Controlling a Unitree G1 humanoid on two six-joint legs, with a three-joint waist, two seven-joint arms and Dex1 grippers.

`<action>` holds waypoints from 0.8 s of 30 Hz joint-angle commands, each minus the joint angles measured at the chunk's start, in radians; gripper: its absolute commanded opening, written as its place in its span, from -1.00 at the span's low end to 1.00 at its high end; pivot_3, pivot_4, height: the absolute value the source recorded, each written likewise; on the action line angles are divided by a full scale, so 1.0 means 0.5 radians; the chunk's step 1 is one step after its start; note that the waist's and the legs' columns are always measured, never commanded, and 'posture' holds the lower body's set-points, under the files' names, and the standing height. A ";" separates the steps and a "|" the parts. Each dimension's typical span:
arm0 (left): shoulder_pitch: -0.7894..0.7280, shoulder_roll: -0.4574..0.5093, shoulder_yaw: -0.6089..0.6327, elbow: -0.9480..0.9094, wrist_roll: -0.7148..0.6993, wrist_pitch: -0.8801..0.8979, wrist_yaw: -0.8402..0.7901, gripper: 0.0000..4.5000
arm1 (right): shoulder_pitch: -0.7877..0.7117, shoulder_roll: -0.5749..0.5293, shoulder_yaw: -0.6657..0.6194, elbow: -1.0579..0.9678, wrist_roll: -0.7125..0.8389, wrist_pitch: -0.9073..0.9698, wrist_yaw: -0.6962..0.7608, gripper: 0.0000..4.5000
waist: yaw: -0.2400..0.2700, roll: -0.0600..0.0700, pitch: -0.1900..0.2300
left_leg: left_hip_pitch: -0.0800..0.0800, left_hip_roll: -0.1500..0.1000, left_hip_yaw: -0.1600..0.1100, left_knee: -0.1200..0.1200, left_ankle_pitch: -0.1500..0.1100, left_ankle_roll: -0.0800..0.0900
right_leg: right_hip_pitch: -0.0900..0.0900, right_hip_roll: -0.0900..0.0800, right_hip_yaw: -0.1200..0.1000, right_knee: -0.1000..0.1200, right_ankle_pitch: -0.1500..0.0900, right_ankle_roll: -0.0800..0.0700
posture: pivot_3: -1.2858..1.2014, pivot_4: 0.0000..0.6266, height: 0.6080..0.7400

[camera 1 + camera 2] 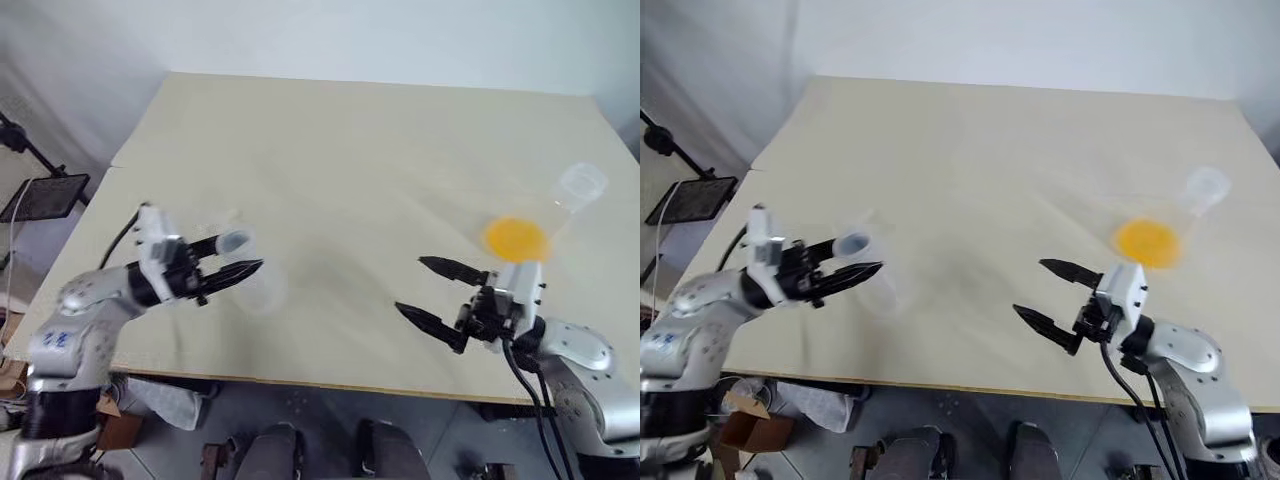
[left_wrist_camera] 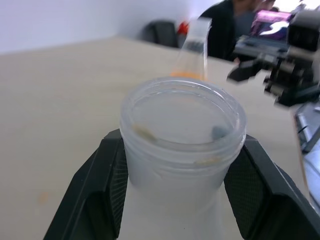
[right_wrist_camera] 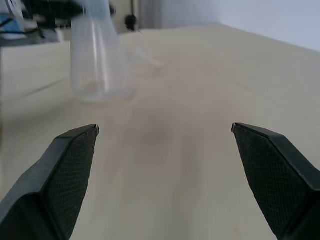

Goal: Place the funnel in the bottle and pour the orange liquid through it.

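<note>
Claw on my left has its two black fingers on either side of the neck of the bottle, at the lower left of the head view. From the left wrist view the fingers sit against the frosted neck just below the wide round mouth, part-way closed, pressed to the bottle on both sides. The bottle is held above the counter near its front left edge, its whitish body faint against the pale surface. A few small specks cling inside its rim.

My right claw hangs at the lower right of the head view, its fingers spread wide with nothing between them. In the right wrist view the two finger pads frame bare counter, with the bottle held further off beyond them.

The orange liquid pools as a bright yellow-orange disc in the bottom of a clearer long-necked flask, at the right of the head view, well apart from the bottle and just beyond my right claw. Its neck slants up toward the upper right of the frame.

I cannot make out the funnel for certain.

Left of the counter a black stand with a dark flat tray rests on the floor.
</note>
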 commanded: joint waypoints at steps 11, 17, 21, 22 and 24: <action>-1.068 -0.763 -0.576 1.607 0.769 -0.835 -0.086 0.03 | 0.669 0.232 -0.336 -0.444 -0.097 -0.202 -0.317 1.00 | -0.009 -0.002 0.000 | 0.000 0.001 0.020 -0.005 0.002 0.004 | -0.003 0.005 -0.002 -0.009 0.002 0.004 | 0.03 -0.52 1.00; -1.131 -0.872 -0.476 1.877 0.800 -1.062 -0.125 0.03 | 0.781 0.328 -0.306 -0.554 -0.154 -0.238 -0.439 1.00 | -0.010 -0.002 0.000 | 0.001 0.002 0.022 -0.003 0.003 0.005 | -0.003 0.004 -0.001 -0.009 0.002 0.004 | 0.03 -0.52 1.00; -1.119 -0.913 -0.462 1.931 0.828 -1.087 -0.186 0.03 | 0.774 0.335 -0.283 -0.567 -0.173 -0.242 -0.476 1.00 | -0.002 -0.002 0.000 | 0.000 0.002 0.021 -0.001 0.003 0.006 | -0.002 0.003 -0.001 -0.010 0.002 0.004 | 0.03 -0.52 1.00; -1.116 -0.915 -0.456 1.929 0.833 -1.096 -0.191 0.35 | 0.771 0.331 -0.279 -0.566 -0.173 -0.244 -0.480 1.00 | -0.001 -0.002 0.000 | 0.000 0.001 0.021 -0.001 0.003 0.006 | -0.002 0.003 -0.001 -0.009 0.002 0.004 | 0.03 -0.52 1.00; -1.108 -0.916 -0.429 1.913 0.826 -1.099 -0.194 0.55 | 0.751 0.319 -0.270 -0.553 -0.175 -0.244 -0.487 1.00 | -0.002 -0.002 0.000 | -0.001 0.001 0.021 -0.001 0.003 0.006 | -0.003 0.003 -0.001 -0.010 0.002 0.004 | 0.03 -0.52 1.00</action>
